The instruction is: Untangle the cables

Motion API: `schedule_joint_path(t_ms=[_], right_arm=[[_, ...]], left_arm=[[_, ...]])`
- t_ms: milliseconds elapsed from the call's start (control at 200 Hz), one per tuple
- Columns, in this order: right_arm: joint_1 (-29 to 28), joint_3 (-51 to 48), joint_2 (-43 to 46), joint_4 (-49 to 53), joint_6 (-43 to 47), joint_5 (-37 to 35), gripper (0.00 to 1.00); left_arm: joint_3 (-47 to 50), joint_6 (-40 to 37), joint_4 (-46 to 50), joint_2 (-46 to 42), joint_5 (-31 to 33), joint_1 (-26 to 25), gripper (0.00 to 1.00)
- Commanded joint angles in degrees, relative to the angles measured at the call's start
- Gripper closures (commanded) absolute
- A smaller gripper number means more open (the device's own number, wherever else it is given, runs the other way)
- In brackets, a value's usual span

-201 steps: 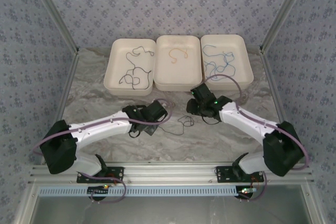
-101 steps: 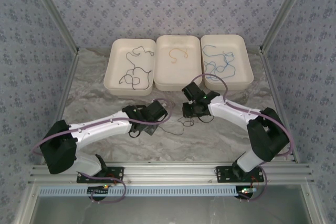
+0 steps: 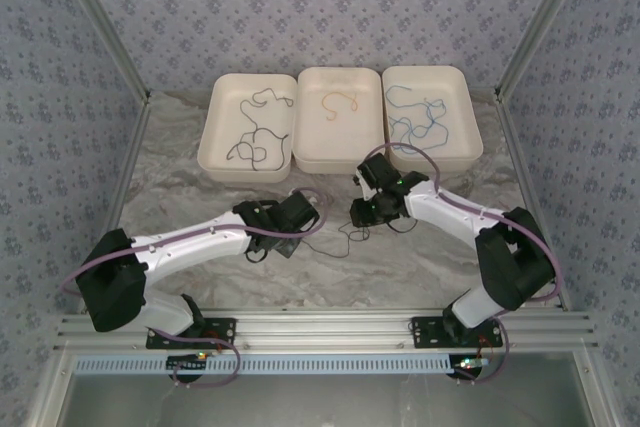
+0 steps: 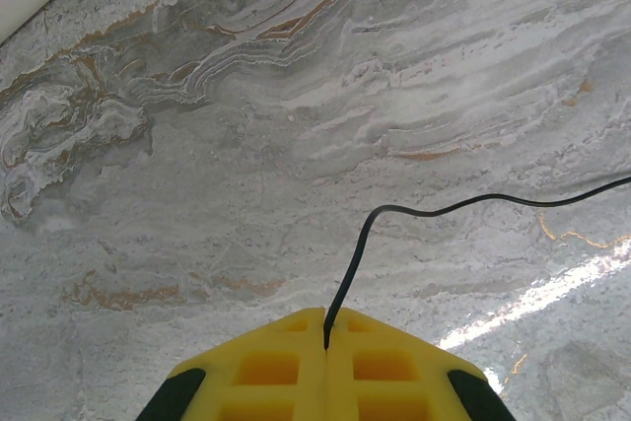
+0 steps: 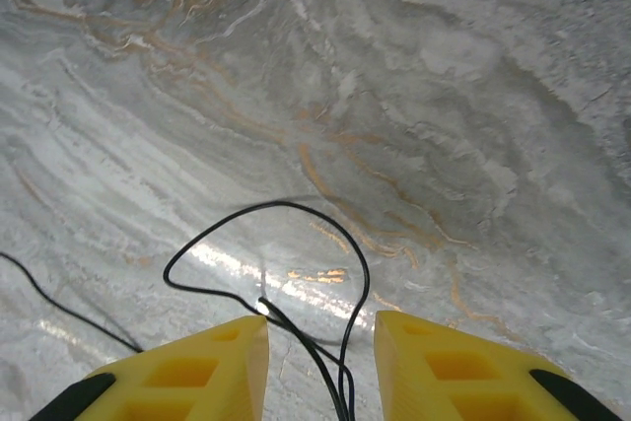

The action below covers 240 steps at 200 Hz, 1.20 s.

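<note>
The desk [image 3: 180, 187] carries three white trays along its far edge. The left tray [image 3: 212, 117] holds sorted black cables [image 3: 255, 137], the middle tray [image 3: 340, 72] the orange cable [image 3: 338, 102], and the right tray [image 3: 470, 117] the blue cables [image 3: 420, 122]. By the look of it, sorting by colour is nearly done.

One black cable [image 5: 296, 203] is loose on the bare marble near the middle of the desk, just on the near side of the trays and between the two arms. The left pincer [image 4: 325, 327] has its yellow fingers pressed together on one end of it. The strand comes out of the seam between them and runs off across the surface, so this arm appears to be serving as an anchor (something for the other arm to pull against).

The right pincer [image 5: 320, 327] hangs low over the cable's looped part with its jaws apart. A loop and a crossing of the strand lie in the gap between the fingers, not clamped. That placement suggests it is lining up to close on the loop. Drawing it away from the held end would then open the snarl, though the thin wire could easily slip out from between the fingers.
</note>
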<state>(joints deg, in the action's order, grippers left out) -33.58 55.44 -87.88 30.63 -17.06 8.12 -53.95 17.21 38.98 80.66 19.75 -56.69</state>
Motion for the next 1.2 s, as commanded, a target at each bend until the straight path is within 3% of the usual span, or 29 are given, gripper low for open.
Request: schedule_joint_path(t_ms=[0, 675, 884, 1039, 1194], right_arm=[[1.5, -1.1, 1.3, 0.0, 3.3, 6.7, 0.64], [2.8, 0.2, -2.6, 1.5, 5.9, 9.4, 0.7], [2.9, -0.1, -2.6, 1.3, 5.4, 8.9, 0.79], [2.9, 0.1, -1.1, 0.5, 4.3, 7.7, 1.0], [4.9, 3.0, 5.0, 0.6, 1.4, 2.7, 1.0]], left_arm=[[-0.1, 0.7, 0.2, -0.2, -0.3, -0.1, 1.0], [-0.8, 0.6, 0.3, 0.6, -0.9, -0.1, 1.0], [-1.2, 0.6, 0.2, 0.8, -1.0, -0.2, 1.0], [-1.2, 0.7, 0.2, 0.9, -1.1, -0.3, 1.0], [-1.1, 0.2, 0.2, 1.2, -1.9, -1.1, 1.0]])
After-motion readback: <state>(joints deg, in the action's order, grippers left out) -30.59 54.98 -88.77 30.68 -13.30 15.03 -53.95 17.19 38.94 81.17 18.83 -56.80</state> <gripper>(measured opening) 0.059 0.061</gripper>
